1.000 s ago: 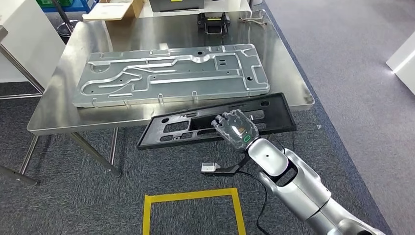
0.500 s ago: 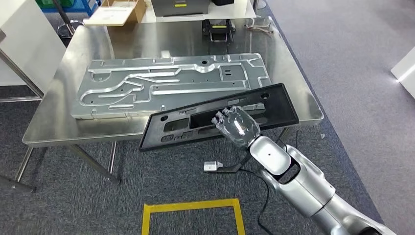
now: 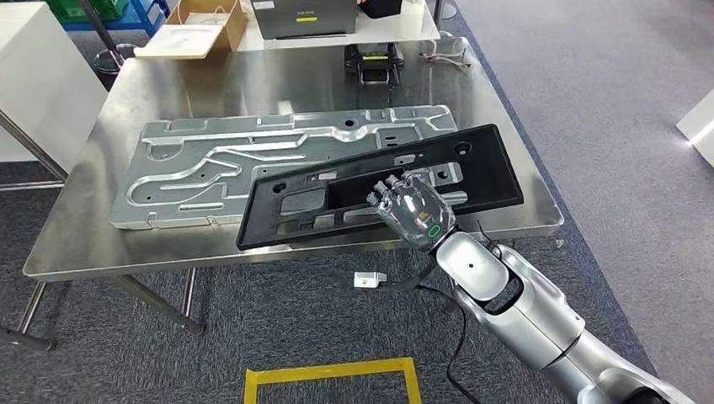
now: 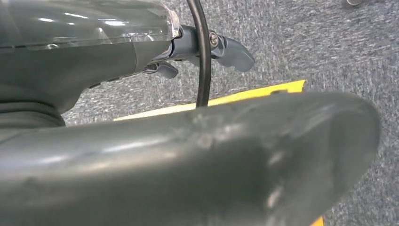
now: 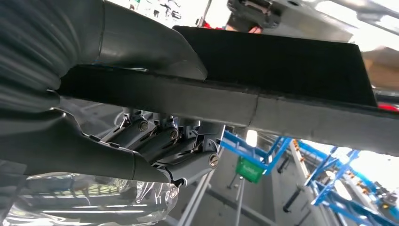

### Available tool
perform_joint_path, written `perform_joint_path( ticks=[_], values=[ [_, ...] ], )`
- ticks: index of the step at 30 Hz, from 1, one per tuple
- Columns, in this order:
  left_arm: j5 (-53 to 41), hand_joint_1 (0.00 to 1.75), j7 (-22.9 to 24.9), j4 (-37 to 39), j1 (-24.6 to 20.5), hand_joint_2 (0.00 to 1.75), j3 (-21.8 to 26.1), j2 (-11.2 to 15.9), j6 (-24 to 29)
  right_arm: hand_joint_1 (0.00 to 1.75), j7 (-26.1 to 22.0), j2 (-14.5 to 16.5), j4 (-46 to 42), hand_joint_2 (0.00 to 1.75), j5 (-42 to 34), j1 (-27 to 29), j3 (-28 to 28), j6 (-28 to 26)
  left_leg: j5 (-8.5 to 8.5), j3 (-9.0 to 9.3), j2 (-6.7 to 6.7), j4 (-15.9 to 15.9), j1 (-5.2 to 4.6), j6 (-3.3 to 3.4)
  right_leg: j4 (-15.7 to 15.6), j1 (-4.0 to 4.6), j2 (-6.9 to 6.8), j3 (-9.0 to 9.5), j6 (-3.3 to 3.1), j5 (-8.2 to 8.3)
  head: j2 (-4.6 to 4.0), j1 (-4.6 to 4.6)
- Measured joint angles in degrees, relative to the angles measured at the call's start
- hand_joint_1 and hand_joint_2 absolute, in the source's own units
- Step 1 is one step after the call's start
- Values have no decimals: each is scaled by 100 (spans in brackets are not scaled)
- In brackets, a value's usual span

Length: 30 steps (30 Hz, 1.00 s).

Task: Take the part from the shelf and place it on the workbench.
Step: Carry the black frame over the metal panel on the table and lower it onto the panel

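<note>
Currently right hand grips black part, tilted over worktop front edge, overlapping metal plate; seemingly not flat. Left worktop holds metal plate.

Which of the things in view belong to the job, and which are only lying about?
Belong to the job:
- black part, held by the right hand
- steel workbench
- grey metal panel on the workbench

Only lying about:
- cardboard box
- black device
- yellow floor tape
</note>
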Motion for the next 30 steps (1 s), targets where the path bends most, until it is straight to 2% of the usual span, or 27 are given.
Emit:
perform_joint_path(
  ticks=[2, 3, 4, 5, 7, 8, 9, 10, 12, 13, 14, 15, 16, 18, 19, 21, 23, 24, 25, 26, 28, 30],
  values=[
    [8, 0, 1, 1, 15, 0, 1, -2, 1, 175, 1, -41, -43, 175, 22, 21, -44, -61, 1, 70, -5, -46, -1, 88, 37, -4, -1, 18, 66, -18, 0, -1],
    [10, 0, 0, 1, 22, 0, 2, -4, 1, 175, 1, -64, -60, 175, 32, 29, -70, -97, -12, 124, -7, -73, 5, 123, 132, -9, -2, 2, 91, -25, 0, -1],
    [11, 0, -1, 1, 19, 0, 2, -5, 1, 175, 5, -86, -71, 175, 44, 33, -101, -148, -26, 182, -9, -97, 12, 157, 338, -14, -3, -99, 112, -73, 0, -1],
    [11, 0, -2, 1, 15, 0, 2, -7, 1, 175, 14, -105, -78, 175, 62, 37, -130, -206, -46, 222, -10, -116, 14, 184, 633, -21, -5, -269, 135, -156, 0, 0],
    [13, 0, -1, 1, 4, 0, 1, -7, 2, 175, 50, -127, -80, 175, 114, 71, -173, -369, -110, 274, -14, -118, 6, 221, 1370, -20, -5, -788, 174, -435, 0, 0],
    [14, 0, -1, 1, 5, 0, 1, -7, 4, 175, 83, -138, -79, 175, 136, 107, -189, -452, -147, 307, -18, -117, 1, 227, 1611, -20, -6, -1005, 179, -526, 0, 0],
    [16, 0, -1, 1, 11, 0, 1, -7, 8, 175, 123, -151, -78, 175, 150, 151, -205, -538, -191, 354, -23, -116, -6, 229, 1705, -19, -6, -1153, 172, -526, 0, 0],
    [19, 0, 1, 1, 18, 0, 2, -7, 11, 175, 171, -167, -77, 175, 155, 189, -225, -614, -236, 413, -29, -115, -14, 229, 1587, -15, -6, -1185, 155, -388, 0, -1],
    [22, 0, 2, 2, 30, 0, 2, -14, 15, 175, 271, -209, -76, 175, 157, 231, -263, -749, -335, 540, -38, -117, -34, 223, 856, 11, -9, -992, 66, 198, 0, -1],
    [24, 0, 3, 4, 27, 0, 2, -22, 16, 175, 316, -231, -75, 175, 158, 239, -280, -808, -383, 593, -43, -115, -49, 210, 482, 32, -15, -878, 21, 414, 0, 0],
    [26, 0, 3, 7, 21, 0, 2, -29, 16, 175, 349, -249, -75, 175, 160, 247, -296, -860, -430, 624, -46, -115, -58, 185, 215, 53, -18, -792, -19, 545, 0, 0],
    [27, 0, 4, 10, 18, 0, 2, -36, 16, 175, 373, -262, -75, 175, 162, 264, -313, -906, -461, 651, -47, -110, -63, 155, 85, 70, -20, -754, -50, 592, 0, 1],
    [28, 0, 6, 12, 14, 0, 2, -38, 16, 175, 391, -270, -75, 175, 163, 290, -334, -949, -478, 683, -47, -99, -72, 122, 61, 75, -19, -736, -71, 545, 0, 1],
    [28, 0, 7, 13, 14, 0, 2, -36, 16, 175, 408, -276, -77, 175, 164, 375, -403, -1090, -528, 729, -37, -44, -76, 64, 19, 48, -14, -639, -125, 553, 0, 1],
    [29, 0, 6, 14, 11, 0, 2, -37, 16, 175, 394, -266, -78, 175, 164, 438, -467, -1215, -578, 683, -30, 91, -74, 39, -5, 28, -20, -573, -158, 532, 0, -1],
    [37, 0, 5, 16, 8, 0, 3, -37, 17, 175, 291, -176, -97, 175, 162, 630, -665, -1553, -792, 387, -17, 667, -47, -21, -34, 9, -30, -468, -198, 478, 0, -1],
    [43, 0, 4, 16, 19, 0, 6, -33, 18, 175, 137, -5, -145, 175, 132, 911, -889, -1871, -1061, -57, -15, 1348, -22, -76, -32, 5, -29, -389, -206, 395, 0, -1],
    [44, 0, 4, 16, 28, 0, 8, -31, 18, 175, 74, 81, -173, 175, 104, 1053, -988, -1977, -1104, -206, -14, 1499, -13, -92, -29, 3, -27, -337, -201, 347, 0, -1],
    [44, 0, 4, 16, 35, 0, 9, -31, 18, 175, 27, 156, -197, 175, 73, 1177, -1074, -2042, -1023, -264, -14, 1447, -5, -101, -24, 1, -25, -274, -192, 294, 0, -1],
    [45, 0, 4, 16, 40, 0, 10, -30, 18, 175, -12, 222, -217, 175, 43, 1272, -1156, -2077, -813, -225, -13, 1191, 2, -102, -20, -1, -24, -203, -178, 238, 0, -1],
    [45, 0, 4, 16, 48, 0, 11, -27, 18, 175, -74, 319, -245, 175, -19, 1386, -1303, -2094, -281, -21, -9, 436, 5, -78, -7, 2, -28, -80, -140, 129, 0, 0],
    [45, 0, 2, 16, 54, 0, 14, -24, 17, 175, -131, 394, -255, 175, -96, 1436, -1422, -2096, -81, 90, -5, 21, -19, -13, 5, 9, -20, -47, -84, 56, 0, -1]
  ],
)
